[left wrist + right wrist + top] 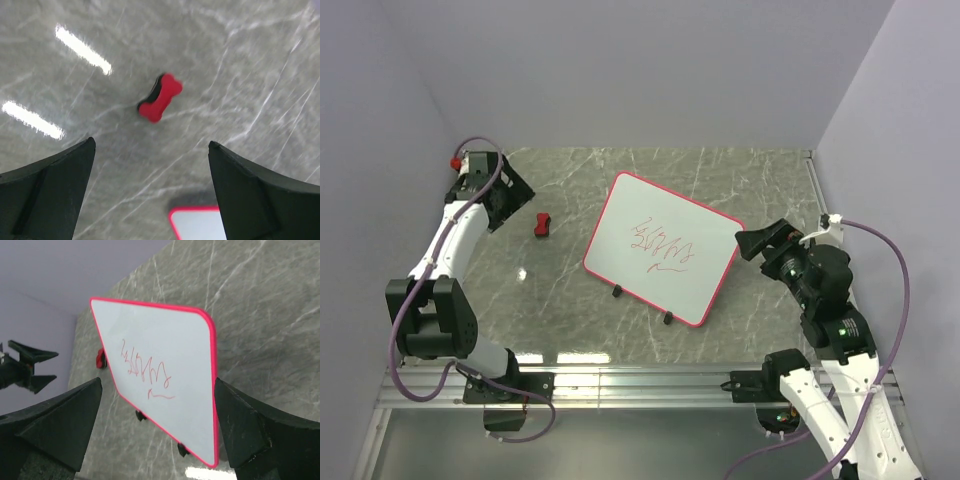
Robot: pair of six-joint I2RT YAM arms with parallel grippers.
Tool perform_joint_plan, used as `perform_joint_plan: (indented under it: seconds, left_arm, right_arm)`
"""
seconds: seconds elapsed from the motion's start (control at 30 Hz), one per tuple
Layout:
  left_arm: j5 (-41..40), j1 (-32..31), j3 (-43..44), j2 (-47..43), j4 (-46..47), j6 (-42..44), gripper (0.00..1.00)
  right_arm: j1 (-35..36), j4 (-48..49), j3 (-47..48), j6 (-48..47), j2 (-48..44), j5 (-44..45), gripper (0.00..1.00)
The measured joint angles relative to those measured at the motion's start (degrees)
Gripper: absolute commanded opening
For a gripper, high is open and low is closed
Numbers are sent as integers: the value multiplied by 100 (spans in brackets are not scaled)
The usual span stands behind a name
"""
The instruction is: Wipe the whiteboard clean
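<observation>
The whiteboard (pixel 660 248) with its red-pink frame lies mid-table, turned at an angle, with red scribbles on it. It also shows in the right wrist view (pixel 160 370), and one corner shows in the left wrist view (pixel 197 224). A small red-and-black eraser block (pixel 542 225) lies left of the board; the left wrist view shows it too (pixel 161 97). My left gripper (pixel 515 200) is open and empty, just left of the eraser. My right gripper (pixel 760 242) is open and empty beside the board's right edge.
The marble-patterned tabletop (pixel 570 300) is closed in by lilac walls on the left, back and right. A metal rail (pixel 640 380) runs along the near edge by the arm bases.
</observation>
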Motion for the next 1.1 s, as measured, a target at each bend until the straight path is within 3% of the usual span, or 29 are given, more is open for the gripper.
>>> perform_joint_plan:
  seconds: [0.33,0.57,0.9,0.93,1.1]
  left_arm:
    - [0,-280,-114,201,-404,879,97]
    - [-48,-472,-22,1272,-267,1593,96]
    - [114,-511,850,2761,92,2061,94]
    - [127,-511,951,2848,98,2076,92]
    - [203,-511,1572,3386,133,2164,62]
  right_arm:
    - [11,-282,35,-166,-142,-1165,100]
    - [11,-605,35,-345,-125,-1456,100]
    - [11,-835,-188,-330,-116,-1453,97]
    - [11,-863,-221,-328,-101,-1445,97]
    - [11,-984,-256,-356,35,-1263,97]
